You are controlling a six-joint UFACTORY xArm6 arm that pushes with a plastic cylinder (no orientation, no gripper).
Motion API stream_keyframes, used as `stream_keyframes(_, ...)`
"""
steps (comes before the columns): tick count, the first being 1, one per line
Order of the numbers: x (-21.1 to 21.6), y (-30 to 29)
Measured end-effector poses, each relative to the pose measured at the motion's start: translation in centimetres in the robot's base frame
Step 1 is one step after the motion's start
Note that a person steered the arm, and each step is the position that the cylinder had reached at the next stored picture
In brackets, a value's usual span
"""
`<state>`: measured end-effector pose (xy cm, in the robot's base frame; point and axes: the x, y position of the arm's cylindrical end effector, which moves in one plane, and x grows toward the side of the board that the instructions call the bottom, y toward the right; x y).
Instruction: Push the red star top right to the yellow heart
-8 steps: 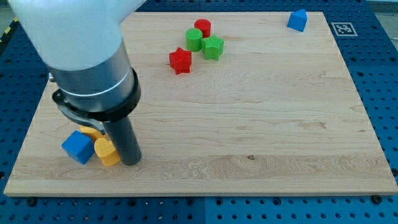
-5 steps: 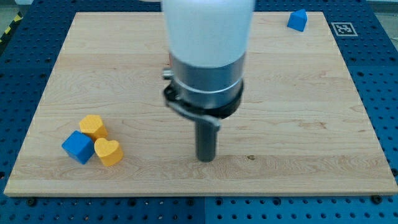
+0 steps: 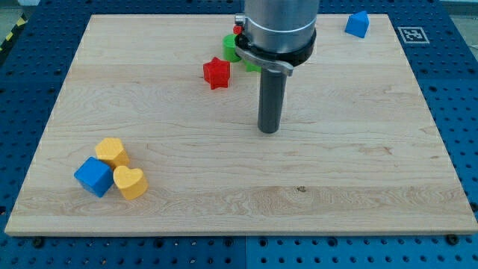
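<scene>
Rod tip moving over mid-bench, red star untouched near the top centre of the frame.

The tip (image 3: 269, 131) is over bare wood, below and right of the red star (image 3: 216, 73), well apart from it; the arm has no hand, so nothing is clasped. The yellow heart (image 3: 131, 182) lies at lower left, touching a blue cube (image 3: 93, 176) and a second yellow block (image 3: 112, 151). Risk: approaching from the upper right could clip the green blocks (image 3: 231, 47) just beside the star, or a glancing push could spin it off course into the cluster. No containers show.
</scene>
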<state>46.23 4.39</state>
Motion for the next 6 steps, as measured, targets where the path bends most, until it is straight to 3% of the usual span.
stream_keyframes(2, -8.8, -0.5)
stream_keyframes(3, -12.5, -4.4)
stream_keyframes(5, -13.4, -9.9)
stream_keyframes(6, -12.7, -9.9)
